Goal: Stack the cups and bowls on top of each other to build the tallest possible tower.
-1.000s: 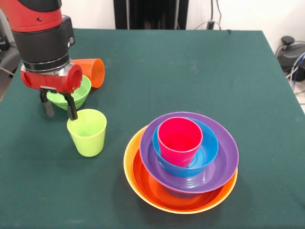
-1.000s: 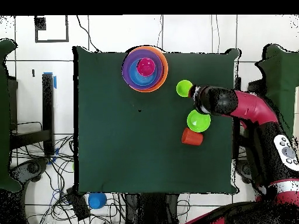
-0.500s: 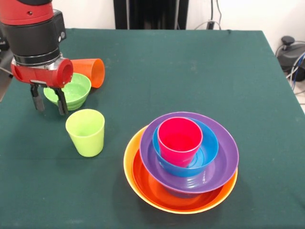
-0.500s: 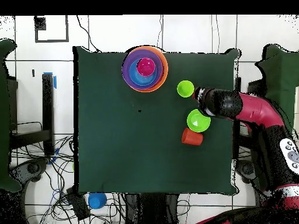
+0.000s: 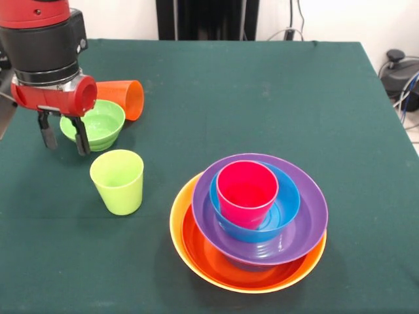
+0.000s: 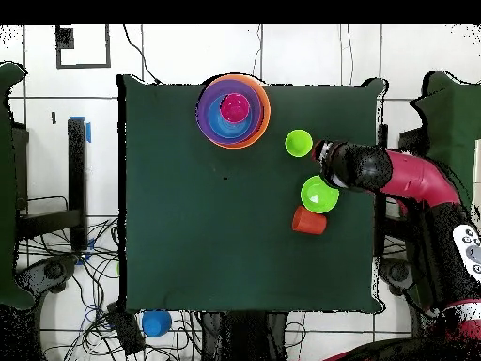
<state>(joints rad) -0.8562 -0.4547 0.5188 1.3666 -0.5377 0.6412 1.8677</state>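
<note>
Since a second ago the gripper [image 5: 63, 139] has drawn up and away from the lime green cup [image 5: 118, 181] to the left; one finger was then down inside the cup's rim, and now both hang clear of it. The cup has stayed upright where it was. The red and black arm [image 5: 44, 49] comes down at the far left of the front view, wrist vertical, its two dark fingers [image 5: 80, 139] pointing straight down. They stand parted, empty, with nothing between them.

Just right of the fingers, partly hidden behind them, sits the small green bowl [image 5: 97, 126], open side up. Behind it and touching its far rim lies the orange cup [image 5: 124, 98], on its side with the mouth toward the right. The lime green cup is a little nearer than the gripper and to its right.

Farther right, at the near side of the table [image 5: 262, 91], stands the tower [image 5: 249, 219]: a yellow-orange bowl [image 5: 178, 226] as base, a red-orange bowl [image 5: 206, 256] in it, then a purple bowl [image 5: 308, 216], a blue bowl [image 5: 288, 203], and the pinkish red cup [image 5: 247, 191] upright on top.

In the overhead view another blue bowl [image 6: 156, 322] lies off the table among cables.
</note>
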